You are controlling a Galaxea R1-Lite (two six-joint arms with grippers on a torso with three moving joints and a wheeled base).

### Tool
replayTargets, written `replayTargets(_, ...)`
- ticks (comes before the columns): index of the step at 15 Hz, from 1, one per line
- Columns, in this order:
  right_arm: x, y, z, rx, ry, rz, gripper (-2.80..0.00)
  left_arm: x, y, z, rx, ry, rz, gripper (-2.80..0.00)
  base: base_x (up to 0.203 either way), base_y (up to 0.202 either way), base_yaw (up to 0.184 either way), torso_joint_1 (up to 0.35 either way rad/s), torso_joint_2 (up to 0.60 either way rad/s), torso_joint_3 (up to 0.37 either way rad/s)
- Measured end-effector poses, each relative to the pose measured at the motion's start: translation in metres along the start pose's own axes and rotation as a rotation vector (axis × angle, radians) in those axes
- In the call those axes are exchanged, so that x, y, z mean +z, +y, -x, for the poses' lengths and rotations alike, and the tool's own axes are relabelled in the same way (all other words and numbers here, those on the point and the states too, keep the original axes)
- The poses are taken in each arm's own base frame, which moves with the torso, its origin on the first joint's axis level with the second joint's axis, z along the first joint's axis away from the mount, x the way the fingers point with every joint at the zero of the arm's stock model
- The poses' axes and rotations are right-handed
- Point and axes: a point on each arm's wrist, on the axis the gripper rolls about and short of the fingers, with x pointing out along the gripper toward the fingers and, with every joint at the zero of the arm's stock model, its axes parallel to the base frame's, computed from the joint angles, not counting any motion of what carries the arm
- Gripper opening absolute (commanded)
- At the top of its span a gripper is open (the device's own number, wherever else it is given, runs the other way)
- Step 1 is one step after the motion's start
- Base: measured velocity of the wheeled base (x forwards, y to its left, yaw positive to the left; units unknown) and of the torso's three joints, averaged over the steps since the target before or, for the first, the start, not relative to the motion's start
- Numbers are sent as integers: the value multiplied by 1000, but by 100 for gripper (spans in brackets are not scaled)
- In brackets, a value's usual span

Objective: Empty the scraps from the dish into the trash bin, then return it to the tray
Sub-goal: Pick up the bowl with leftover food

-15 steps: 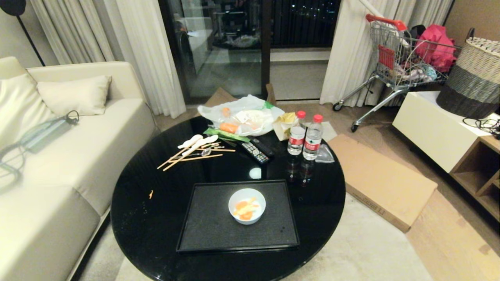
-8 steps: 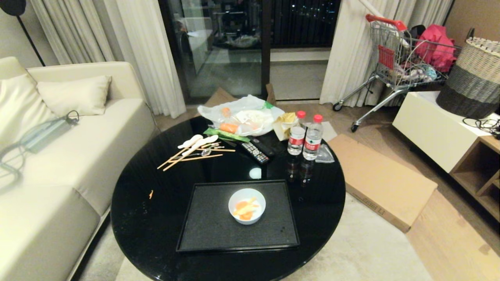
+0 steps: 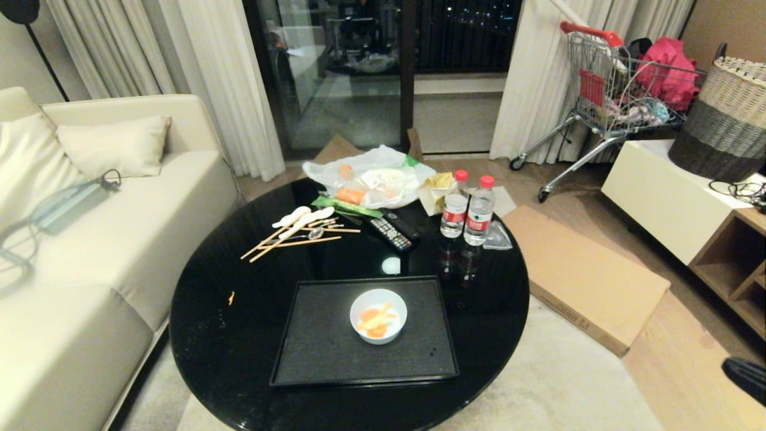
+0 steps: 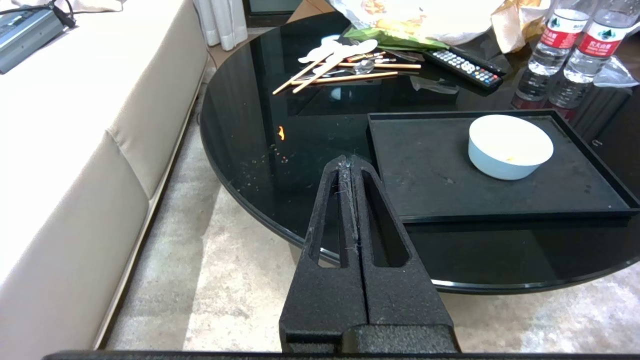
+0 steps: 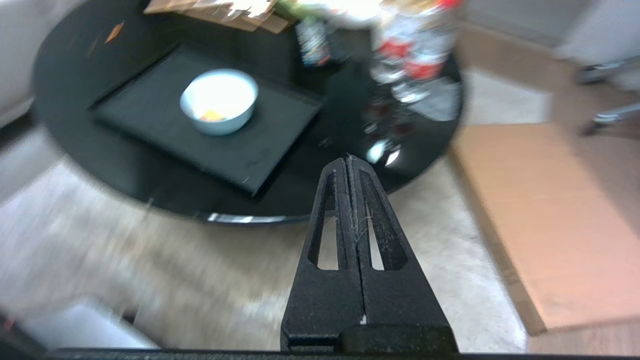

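Dish [image 3: 378, 315] with scraps [image 3: 377, 323] sits on tray [image 3: 323, 353]. Right gripper [image 5: 348, 159] closed, empty, short of tray. Risk: unopened fingers nudge dish, spilling scraps.

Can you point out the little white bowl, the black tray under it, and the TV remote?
Small round white bowl [image 3: 378, 315], head view, inner centre.
Flat black rectangular tray [image 3: 323, 341], head view, bare inner surface.
Black remote control [image 3: 390, 233], head view, button face.
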Motion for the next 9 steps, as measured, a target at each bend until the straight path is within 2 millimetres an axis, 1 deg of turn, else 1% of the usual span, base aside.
replayTargets(2,15,-7,-29,80,61,22,-280,0,0,0,0,0,0,-280,0,0,0,0,0,0)
replayTargets(4,31,-13,-64,118,118,46,-280,0,0,0,0,0,0,-280,0,0,0,0,0,0)
replayTargets(7,57,-14,-126,157,163,85,-280,0,0,0,0,0,0,-280,0,0,0,0,0,0)
replayTargets(9,73,-7,-171,175,179,108,-280,0,0,0,0,0,0,-280,0,0,0,0,0,0)
